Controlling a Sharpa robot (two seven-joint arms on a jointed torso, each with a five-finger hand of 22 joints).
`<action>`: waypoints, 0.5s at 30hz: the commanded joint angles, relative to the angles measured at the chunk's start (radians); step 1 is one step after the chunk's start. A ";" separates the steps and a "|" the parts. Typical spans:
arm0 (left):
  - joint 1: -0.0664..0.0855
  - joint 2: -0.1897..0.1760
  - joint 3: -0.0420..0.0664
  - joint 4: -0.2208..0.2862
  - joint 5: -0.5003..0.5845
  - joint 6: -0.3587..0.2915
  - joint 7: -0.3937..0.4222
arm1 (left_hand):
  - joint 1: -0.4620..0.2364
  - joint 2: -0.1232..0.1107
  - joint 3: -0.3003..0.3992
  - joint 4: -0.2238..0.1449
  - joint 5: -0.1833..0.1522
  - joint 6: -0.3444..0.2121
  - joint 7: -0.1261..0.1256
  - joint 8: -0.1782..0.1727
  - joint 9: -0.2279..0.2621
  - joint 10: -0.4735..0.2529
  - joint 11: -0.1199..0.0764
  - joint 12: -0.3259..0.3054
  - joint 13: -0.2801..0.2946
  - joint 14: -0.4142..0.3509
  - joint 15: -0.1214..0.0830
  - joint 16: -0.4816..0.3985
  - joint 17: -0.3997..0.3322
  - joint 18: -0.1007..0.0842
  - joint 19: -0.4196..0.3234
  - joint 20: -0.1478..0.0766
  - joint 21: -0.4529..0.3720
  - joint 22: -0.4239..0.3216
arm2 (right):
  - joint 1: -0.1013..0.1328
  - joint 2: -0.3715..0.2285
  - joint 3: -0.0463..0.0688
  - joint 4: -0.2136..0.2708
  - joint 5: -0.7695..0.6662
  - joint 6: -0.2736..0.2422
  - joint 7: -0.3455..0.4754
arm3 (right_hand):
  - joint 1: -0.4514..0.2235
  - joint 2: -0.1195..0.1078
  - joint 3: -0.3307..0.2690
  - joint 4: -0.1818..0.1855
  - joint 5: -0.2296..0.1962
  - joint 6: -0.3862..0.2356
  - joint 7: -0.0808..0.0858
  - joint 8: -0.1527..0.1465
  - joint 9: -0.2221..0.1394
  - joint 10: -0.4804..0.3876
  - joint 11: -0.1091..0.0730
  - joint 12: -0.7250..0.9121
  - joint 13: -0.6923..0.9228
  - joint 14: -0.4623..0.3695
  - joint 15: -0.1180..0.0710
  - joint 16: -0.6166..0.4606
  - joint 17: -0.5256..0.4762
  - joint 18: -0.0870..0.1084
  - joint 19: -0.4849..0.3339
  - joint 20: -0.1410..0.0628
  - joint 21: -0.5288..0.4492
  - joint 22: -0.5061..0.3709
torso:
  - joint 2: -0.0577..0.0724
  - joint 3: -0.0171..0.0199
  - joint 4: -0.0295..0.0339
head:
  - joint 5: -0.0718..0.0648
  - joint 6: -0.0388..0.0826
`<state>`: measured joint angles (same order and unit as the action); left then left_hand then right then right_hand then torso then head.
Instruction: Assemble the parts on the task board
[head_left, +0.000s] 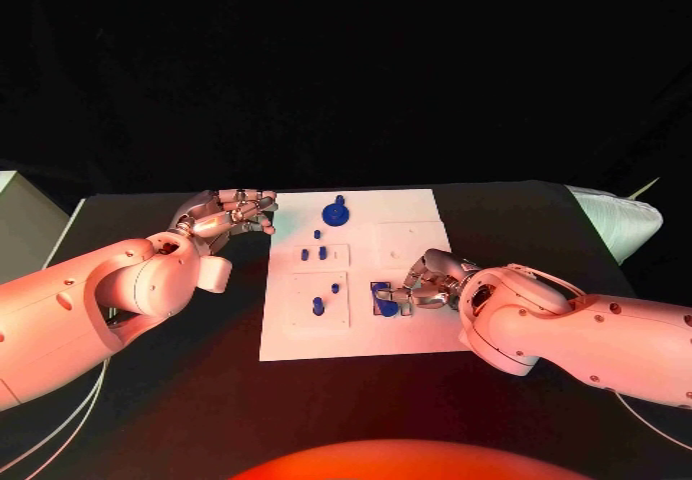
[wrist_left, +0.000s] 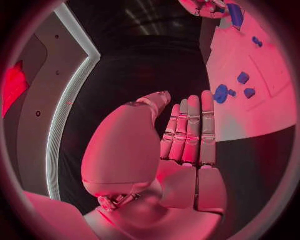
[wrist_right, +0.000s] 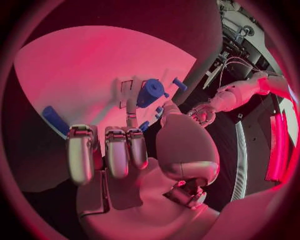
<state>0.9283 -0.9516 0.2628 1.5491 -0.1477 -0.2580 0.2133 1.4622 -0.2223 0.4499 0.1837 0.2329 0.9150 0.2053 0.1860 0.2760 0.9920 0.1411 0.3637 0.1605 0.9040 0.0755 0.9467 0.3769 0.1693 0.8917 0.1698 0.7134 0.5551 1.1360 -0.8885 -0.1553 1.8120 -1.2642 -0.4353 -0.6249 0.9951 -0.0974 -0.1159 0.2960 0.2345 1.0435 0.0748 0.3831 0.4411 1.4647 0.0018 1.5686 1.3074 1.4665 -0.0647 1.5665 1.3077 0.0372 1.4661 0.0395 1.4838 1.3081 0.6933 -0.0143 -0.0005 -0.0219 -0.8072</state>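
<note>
Your right hand, fingers curled in and holding nothing, sits just beside the blue part, while the empty left hand waits farther away.

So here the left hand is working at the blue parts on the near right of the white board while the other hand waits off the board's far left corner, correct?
Not quite: it is the right hand at the blue parts on the near right of the white board. The left hand is the one waiting off the far left corner with nothing in it. The head view shows both.
</note>
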 joint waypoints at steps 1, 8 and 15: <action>-0.001 0.001 0.001 0.002 0.005 0.008 0.004 | 0.004 0.004 0.000 0.005 0.001 -0.007 0.000 -0.001 -0.001 -0.007 0.000 0.005 -0.002 0.003 0.001 -0.005 0.001 0.013 0.010 -0.001 -0.007 -0.002 | -0.001 -0.005 0.000 0.009 -0.025 0.021 0.029 | 0.000 0.012 0.006 0.000 0.006 -0.001 -0.005 0.006 0.001 0.106 -0.006 0.002 0.263 0.104 -0.006 0.004 0.263 -0.020 0.090 -0.007 0.005 0.232 | 0.000 -0.0003 0.0006 | 0.000 0.001; -0.004 0.001 0.001 0.002 0.005 0.009 0.004 | 0.004 0.005 0.000 0.006 0.001 -0.007 0.000 -0.001 -0.001 -0.007 0.000 0.005 -0.002 0.003 0.001 -0.005 0.001 0.013 0.010 -0.001 -0.007 -0.002 | -0.002 -0.036 0.002 0.039 -0.014 0.015 0.070 | 0.033 0.028 0.014 -0.003 0.014 0.001 -0.007 0.013 0.003 0.106 -0.008 0.002 0.263 0.104 -0.007 0.004 0.263 -0.021 0.090 -0.008 0.009 0.234 | 0.000 -0.0010 0.0009 | 0.002 0.001; -0.005 0.000 0.001 0.001 0.005 0.009 0.001 | 0.004 0.005 0.000 0.006 0.001 -0.007 0.000 -0.001 -0.001 -0.007 0.000 0.005 -0.002 0.003 0.001 -0.005 0.001 0.013 0.010 -0.001 -0.007 -0.002 | -0.001 -0.075 0.005 0.070 -0.005 0.018 0.106 | 0.075 0.014 0.008 -0.004 0.004 0.000 -0.008 0.018 0.004 0.106 -0.009 0.002 0.263 0.104 -0.008 0.004 0.263 -0.022 0.091 -0.010 0.013 0.236 | 0.000 -0.0008 0.0004 | 0.005 0.001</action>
<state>0.9232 -0.9522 0.2626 1.5484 -0.1474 -0.2580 0.2116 1.4622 -0.2223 0.4499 0.1836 0.2329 0.9150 0.2053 0.1860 0.2761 0.9920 0.1411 0.3637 0.1596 0.9040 0.0755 0.9468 0.3767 0.1694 0.8954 0.1662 0.7096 0.5541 1.1354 -0.9619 -0.1512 1.8769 -1.2683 -0.4324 -0.5655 1.0652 -0.0862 -0.1084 0.2953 0.2411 1.0435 0.0748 0.3985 0.4439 1.4684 -0.0019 1.5686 1.3073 1.4665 -0.0646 1.5665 1.3076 0.0221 1.4661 0.0395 1.4925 1.3079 0.6928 -0.0151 0.0001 -0.0179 -0.8062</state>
